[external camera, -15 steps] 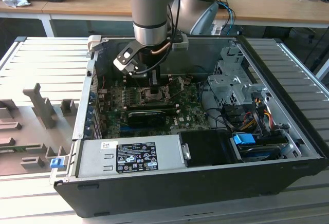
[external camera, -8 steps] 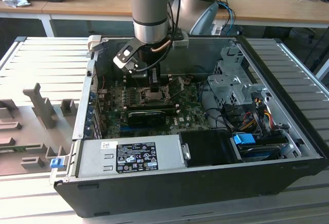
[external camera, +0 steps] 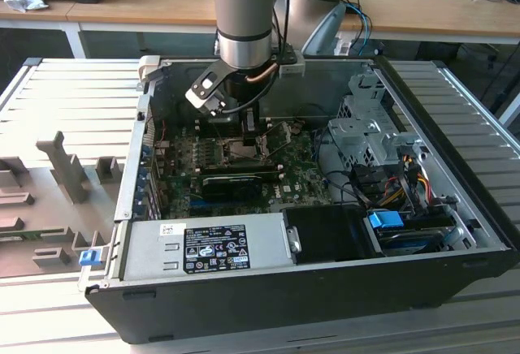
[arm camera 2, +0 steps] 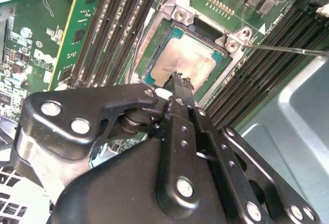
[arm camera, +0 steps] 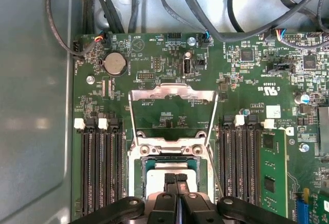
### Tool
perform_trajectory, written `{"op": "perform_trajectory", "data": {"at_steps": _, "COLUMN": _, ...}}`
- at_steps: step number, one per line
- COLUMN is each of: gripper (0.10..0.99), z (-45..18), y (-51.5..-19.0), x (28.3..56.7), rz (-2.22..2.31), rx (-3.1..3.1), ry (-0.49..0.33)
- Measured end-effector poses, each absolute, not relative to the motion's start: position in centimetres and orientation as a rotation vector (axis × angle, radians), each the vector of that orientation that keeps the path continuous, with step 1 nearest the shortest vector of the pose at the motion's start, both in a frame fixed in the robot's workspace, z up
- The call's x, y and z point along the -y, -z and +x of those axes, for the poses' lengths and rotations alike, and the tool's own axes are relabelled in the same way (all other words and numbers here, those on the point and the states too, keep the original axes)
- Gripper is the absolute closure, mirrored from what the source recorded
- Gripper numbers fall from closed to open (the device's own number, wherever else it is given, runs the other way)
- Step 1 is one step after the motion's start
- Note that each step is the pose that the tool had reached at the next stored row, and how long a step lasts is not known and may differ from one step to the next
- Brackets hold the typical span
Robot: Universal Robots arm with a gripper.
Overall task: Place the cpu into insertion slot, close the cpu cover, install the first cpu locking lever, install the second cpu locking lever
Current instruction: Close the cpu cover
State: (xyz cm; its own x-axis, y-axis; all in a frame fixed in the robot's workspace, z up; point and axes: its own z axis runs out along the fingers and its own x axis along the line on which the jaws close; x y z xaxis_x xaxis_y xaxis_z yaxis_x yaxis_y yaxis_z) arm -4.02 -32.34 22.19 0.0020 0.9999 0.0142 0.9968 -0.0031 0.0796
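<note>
1. Step in hand: placing the cpu, which I judge to be at its very end. The cpu (arm camera 2: 187, 59) lies flat inside the insertion slot (arm camera: 138, 175), silver face up, its edges square to the rim in both wrist views.
2. End effector (arm camera: 177, 179): fingers pinched together with nothing between them, tips over the chip's near edge. The second wrist view suggests light contact, but it may be hovering just above; I cannot tell.
3. The cpu cover (arm camera: 172, 91) is swung fully open beyond the hinge, lying back over the green board (arm camera: 154, 64), which shows through its window. Cover step not yet done.
4. One locking lever (arm camera 2: 288, 49), a thin wire rod, angles out over the memory slots (arm camera: 100, 167), unlatched. I cannot pick out the other lever with confidence.
5. In the exterior view the arm reaches straight down into the open computer case (external camera: 325, 289), which sits on the ribbed surface (external camera: 65, 94).
6. Judgement on the next move:
   - The chip is loose until it is clamped, so the tips must come off vertically with no sideways drag.
   - The cover's free bar lies on the far side of the hinge, so reaching it calls for a path clear of the lever rod.
   - The fingers must be out of the slot before the cover frame comes down.
</note>
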Motion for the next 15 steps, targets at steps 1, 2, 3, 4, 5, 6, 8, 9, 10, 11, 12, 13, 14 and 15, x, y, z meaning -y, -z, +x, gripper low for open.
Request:
{"op": "perform_trajectory", "data": {"at_steps": 1, "gripper": 0.980, "z": -4.0, "y": -22.2, "x": 32.3, "rz": 2.190, "rx": -2.185, "ry": -0.103}}
{"op": "perform_trajectory", "data": {"at_steps": 2, "gripper": 0.980, "z": -4.0, "y": -22.4, "x": 32.3, "rz": 2.190, "rx": -2.185, "ry": -0.103}}
{"op": "perform_trajectory", "data": {"at_steps": 3, "gripper": 0.980, "z": -4.0, "y": -22.6, "x": 32.3, "rz": 2.190, "rx": -2.185, "ry": -0.103}}
{"op": "perform_trajectory", "data": {"at_steps": 4, "gripper": 0.980, "z": -4.0, "y": -22.8, "x": 32.3, "rz": 2.190, "rx": -2.185, "ry": -0.103}}
{"op": "perform_trajectory", "data": {"at_steps": 5, "gripper": 0.980, "z": -4.0, "y": -23.0, "x": 32.3, "rz": 2.190, "rx": -2.185, "ry": -0.103}}
{"op": "perform_trajectory", "data": {"at_steps": 6, "gripper": 0.980, "z": -4.0, "y": -23.3, "x": 32.3, "rz": 2.190, "rx": -2.185, "ry": -0.103}}
{"op": "perform_trajectory", "data": {"at_steps": 8, "gripper": 0.980, "z": -4.0, "y": -24.2, "x": 32.3, "rz": 2.190, "rx": -2.185, "ry": -0.103}}
{"op": "perform_trajectory", "data": {"at_steps": 9, "gripper": 0.980, "z": -4.0, "y": -24.6, "x": 32.3, "rz": 2.190, "rx": -2.185, "ry": -0.103}}
{"op": "perform_trajectory", "data": {"at_steps": 10, "gripper": 0.980, "z": -4.0, "y": -24.9, "x": 32.3, "rz": 2.190, "rx": -2.185, "ry": -0.103}}
{"op": "perform_trajectory", "data": {"at_steps": 11, "gripper": 0.980, "z": -4.0, "y": -25.9, "x": 32.3, "rz": 2.190, "rx": -2.185, "ry": -0.103}}
{"op": "perform_trajectory", "data": {"at_steps": 12, "gripper": 0.980, "z": -3.9, "y": -26.2, "x": 32.3, "rz": 2.190, "rx": -2.185, "ry": -0.103}}
{"op": "perform_trajectory", "data": {"at_steps": 13, "gripper": 0.980, "z": -3.3, "y": -26.2, "x": 32.3, "rz": 2.190, "rx": -2.185, "ry": -0.103}}
{"op": "perform_trajectory", "data": {"at_steps": 14, "gripper": 0.980, "z": -3.1, "y": -26.2, "x": 32.3, "rz": 2.190, "rx": -2.185, "ry": -0.103}}
{"op": "perform_trajectory", "data": {"at_steps": 15, "gripper": 0.980, "z": -2.9, "y": -26.2, "x": 32.3, "rz": 2.190, "rx": -2.185, "ry": -0.103}}
